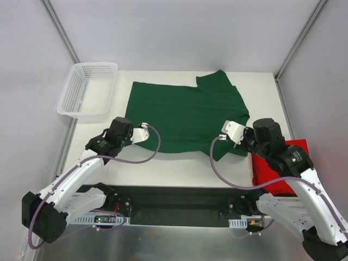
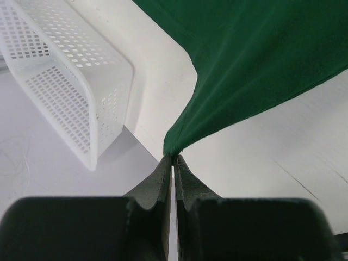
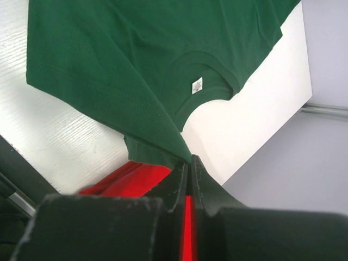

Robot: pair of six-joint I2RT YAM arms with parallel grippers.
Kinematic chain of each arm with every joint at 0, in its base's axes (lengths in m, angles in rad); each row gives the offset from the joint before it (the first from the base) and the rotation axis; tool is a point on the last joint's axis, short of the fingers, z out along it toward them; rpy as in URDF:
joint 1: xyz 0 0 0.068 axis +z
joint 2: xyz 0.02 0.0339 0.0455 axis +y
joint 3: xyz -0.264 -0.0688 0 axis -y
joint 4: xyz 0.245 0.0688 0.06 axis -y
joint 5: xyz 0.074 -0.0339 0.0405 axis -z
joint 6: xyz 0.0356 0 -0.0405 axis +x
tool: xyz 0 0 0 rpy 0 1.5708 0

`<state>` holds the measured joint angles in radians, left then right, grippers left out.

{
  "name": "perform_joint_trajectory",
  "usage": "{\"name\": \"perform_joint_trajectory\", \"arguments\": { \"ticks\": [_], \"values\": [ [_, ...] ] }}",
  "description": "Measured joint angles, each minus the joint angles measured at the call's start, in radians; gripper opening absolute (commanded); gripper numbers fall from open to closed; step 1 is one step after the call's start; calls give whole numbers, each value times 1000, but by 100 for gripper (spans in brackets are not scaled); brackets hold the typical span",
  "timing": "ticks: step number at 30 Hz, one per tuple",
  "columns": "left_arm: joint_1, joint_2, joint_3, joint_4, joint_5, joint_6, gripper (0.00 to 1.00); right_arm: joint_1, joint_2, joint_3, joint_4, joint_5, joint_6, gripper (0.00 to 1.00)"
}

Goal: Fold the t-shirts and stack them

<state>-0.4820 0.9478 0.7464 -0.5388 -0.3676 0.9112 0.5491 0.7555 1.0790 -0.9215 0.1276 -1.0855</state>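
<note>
Top external view shows the big white table [image 1: 179,168] with the green t-shirt [image 1: 185,117] spread flat and wide in the middle of it. The white basket [image 1: 87,89] sits at the far left corner, apart from the shirt. The red t-shirt [image 1: 280,163] lies bunched at the right edge, partly under the right arm. The left claw [image 2: 173,157] is clenched on a tiny bit of the green t-shirt's near left corner. The right claw [image 3: 188,160] is clenched on the near right side of the same shirt, with red cloth showing just below it.

What could go wrong? Each claw has only a small pinch of cloth, so a quick pull might make the shirt slip out and flop down. If one arm lifts faster than the other, the fold may come out crooked. The right arm is very close to the red t-shirt and might push it off the table edge.
</note>
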Motion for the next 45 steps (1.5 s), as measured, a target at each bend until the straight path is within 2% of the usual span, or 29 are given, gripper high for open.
{"name": "perform_joint_trajectory", "arguments": {
  "ticks": [7, 20, 45],
  "values": [
    [7, 48, 7, 38, 1, 25, 0, -1, 51, 0, 53, 48, -19, 1],
    [92, 103, 68, 108, 36, 77, 0, -2, 161, 80, 111, 121, -60, 1],
    [130, 209, 102, 165, 61, 140, 0, -49, 300, 106, 166, 142, -133, 1]
  ]
}}
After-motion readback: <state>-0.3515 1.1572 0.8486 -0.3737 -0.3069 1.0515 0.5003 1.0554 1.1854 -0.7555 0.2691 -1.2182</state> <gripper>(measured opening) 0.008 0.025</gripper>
